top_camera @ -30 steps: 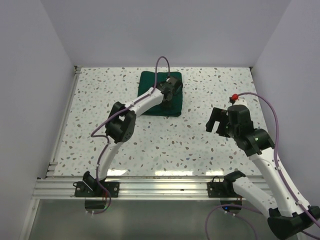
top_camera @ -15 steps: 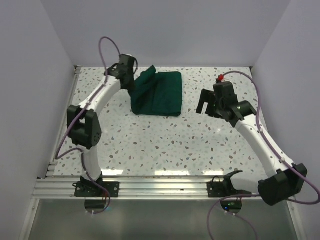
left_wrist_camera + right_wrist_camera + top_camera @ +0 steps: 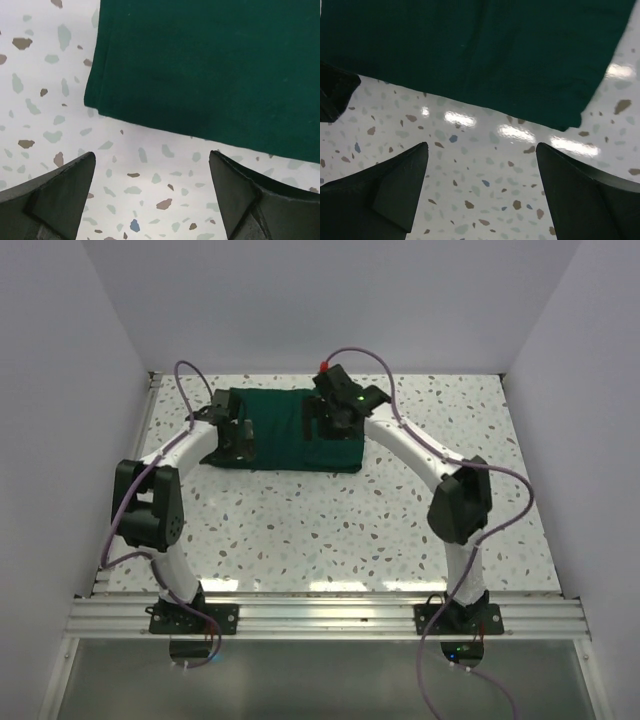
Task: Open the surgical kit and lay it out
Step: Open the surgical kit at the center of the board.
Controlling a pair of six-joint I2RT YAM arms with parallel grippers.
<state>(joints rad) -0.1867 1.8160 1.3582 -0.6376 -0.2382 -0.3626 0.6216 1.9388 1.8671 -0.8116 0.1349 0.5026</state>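
Note:
The surgical kit shows only as its dark green cloth wrap [image 3: 290, 430], lying flat at the back of the speckled table with one flap spread out to the left. No tray or instruments are visible. My left gripper [image 3: 240, 437] hovers over the wrap's left part, open and empty. In the left wrist view the wrap [image 3: 210, 65] fills the top, and the left gripper [image 3: 150, 155] frames bare table just off its edge. My right gripper [image 3: 332, 420] is over the wrap's right part, open. The right wrist view has the wrap [image 3: 480, 55] beyond the open right gripper [image 3: 481, 147].
An aluminium rail [image 3: 320, 615] runs along the near edge with both arm bases on it. A thin rail [image 3: 125, 490] lines the left side. White walls close the table on three sides. Purple cables loop above both arms.
The left gripper pulled a flap of the wrap out to the left, then opened and let it drop flat. The right arm swung from the right side over onto the wrap.

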